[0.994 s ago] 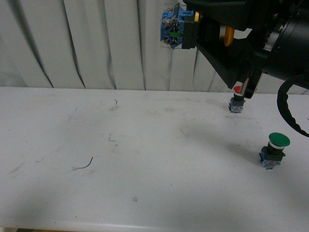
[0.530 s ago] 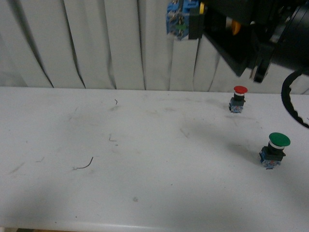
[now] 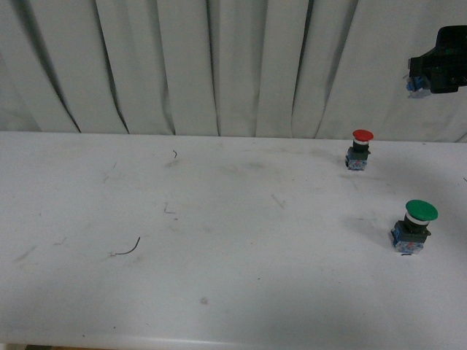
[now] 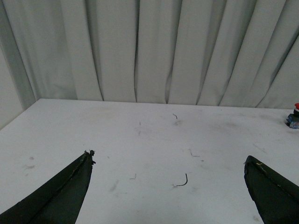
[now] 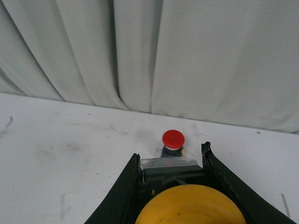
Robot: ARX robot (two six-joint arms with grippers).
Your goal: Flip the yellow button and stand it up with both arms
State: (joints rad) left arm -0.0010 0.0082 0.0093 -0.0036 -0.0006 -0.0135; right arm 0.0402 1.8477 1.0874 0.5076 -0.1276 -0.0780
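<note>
No legible text or labels

The left gripper (image 4: 168,157) is shown in the left wrist view with its two black fingers (image 4: 60,196) spread wide apart, and it is pointed forward and slightly downward. The right gripper (image 5: 171,159) is closed on the yellow button (image 5: 189,205), which is held between its two black fingers (image 5: 119,196) with the cap turned toward the wrist. In the front view only a black part of the right arm (image 3: 444,67) is seen, held high at the far right edge.
</note>
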